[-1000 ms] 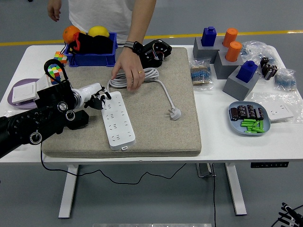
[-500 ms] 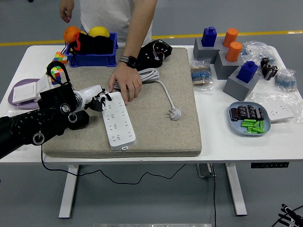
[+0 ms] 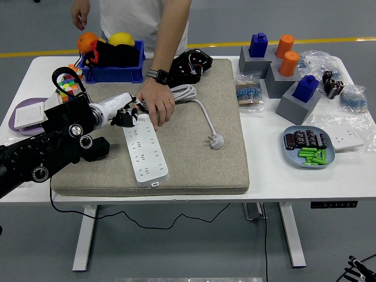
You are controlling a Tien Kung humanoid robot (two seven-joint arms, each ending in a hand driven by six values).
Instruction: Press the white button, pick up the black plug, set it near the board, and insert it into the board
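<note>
A white power strip [image 3: 144, 154] lies on the grey felt pad [image 3: 200, 170]. My left hand [image 3: 124, 117] is at the strip's far end, its dark fingers curled and holding nothing. A person's hand [image 3: 155, 101] rests right beside it, on the strip's far end and on the coiled white cable [image 3: 183, 93]. The cable ends in a white plug [image 3: 217, 141] lying on the pad to the right of the strip. A black bundle with a plug [image 3: 191, 64] sits at the pad's far edge. My right hand's fingers are just in view at the bottom right corner.
A blue bin [image 3: 114, 70] with fruit stands at the back left, with a colour cube [image 3: 69, 85] beside it. A purple tray with a white switch [image 3: 26, 114] is at the left edge. Grey stands with blue and orange blocks [image 3: 294, 82] and a plate of batteries [image 3: 309, 147] are on the right.
My left hand has risen slightly at the strip's far end. The person's hand has slid from the coiled cable down to the strip's far end.
</note>
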